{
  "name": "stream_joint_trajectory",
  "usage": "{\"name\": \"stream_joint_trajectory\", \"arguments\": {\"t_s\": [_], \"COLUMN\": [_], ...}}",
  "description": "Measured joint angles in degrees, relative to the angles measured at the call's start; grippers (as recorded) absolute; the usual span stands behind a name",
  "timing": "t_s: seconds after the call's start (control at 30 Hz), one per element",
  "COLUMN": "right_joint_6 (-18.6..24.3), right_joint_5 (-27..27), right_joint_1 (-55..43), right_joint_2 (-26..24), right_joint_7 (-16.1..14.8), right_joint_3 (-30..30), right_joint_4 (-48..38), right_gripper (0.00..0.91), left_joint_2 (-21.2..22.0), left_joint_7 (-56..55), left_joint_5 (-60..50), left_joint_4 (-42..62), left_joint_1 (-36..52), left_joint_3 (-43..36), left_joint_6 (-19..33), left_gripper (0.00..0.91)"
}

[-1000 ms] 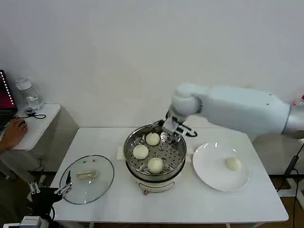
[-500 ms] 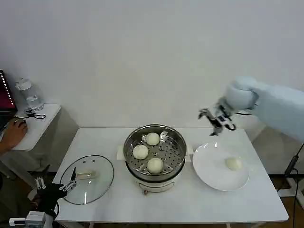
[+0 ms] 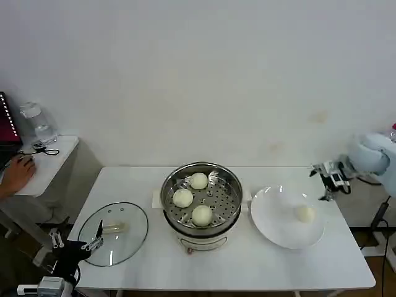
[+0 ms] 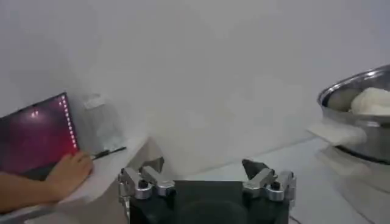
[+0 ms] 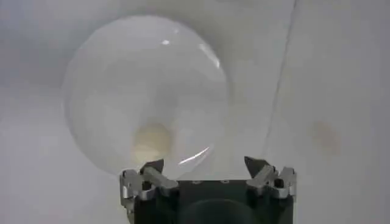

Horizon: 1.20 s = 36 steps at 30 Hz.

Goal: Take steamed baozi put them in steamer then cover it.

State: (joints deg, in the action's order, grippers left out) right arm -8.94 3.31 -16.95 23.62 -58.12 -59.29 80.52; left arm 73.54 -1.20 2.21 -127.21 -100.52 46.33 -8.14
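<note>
The round shiny stainless-steel steamer (image 3: 202, 199) gleams; smooth matt off-white baozi (image 3: 202, 215) sit inside; at 3 o'clock, a glossy white plate (image 3: 275, 221); matt white worktop (image 3: 247, 263).

open steamer (image 3: 202, 199) unobstructed from above, plate (image 3: 272, 219) clear overhead, glass lid (image 3: 113, 232) lying apart

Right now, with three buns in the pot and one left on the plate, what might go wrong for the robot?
The last baozi is smooth and round on a flat plate, so it may roll or slip when the open right gripper, now off beyond the plate's far edge, closes on it. The glass lid lies flat beside the steamer with only a low handle, so the open left gripper at its near rim could miss that grasp.
</note>
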Motion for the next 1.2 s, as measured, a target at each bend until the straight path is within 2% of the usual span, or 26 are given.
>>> {"name": "stream_joint_trajectory", "arguments": {"t_s": [0.23, 0.53, 1.2], "right_joint_6": [0.25, 1.85, 3.53], "right_joint_5": [1.45, 2.93, 5.11], "right_joint_1": [10.59, 17.60, 20.75], "right_joint_2": [-0.07, 2.86, 12.90], "right_joint_7": [0.27, 0.30, 0.06], "right_joint_3": [8.10, 14.33, 17.38], "right_joint_4": [-3.53, -9.24, -20.62], "right_gripper": [0.907, 0.907, 0.907], "left_joint_2": [0.23, 0.58, 0.86], "left_joint_7": [-0.01, -0.04, -0.03], "left_joint_5": [-0.55, -0.75, -0.58], "left_joint_4": [-0.12, 0.45, 1.67], "left_joint_1": [-0.60, -0.97, -1.43], "left_joint_3": [0.26, 0.96, 2.37], "left_joint_6": [-0.02, -0.07, 0.02], "left_gripper": [0.907, 0.907, 0.907]}}
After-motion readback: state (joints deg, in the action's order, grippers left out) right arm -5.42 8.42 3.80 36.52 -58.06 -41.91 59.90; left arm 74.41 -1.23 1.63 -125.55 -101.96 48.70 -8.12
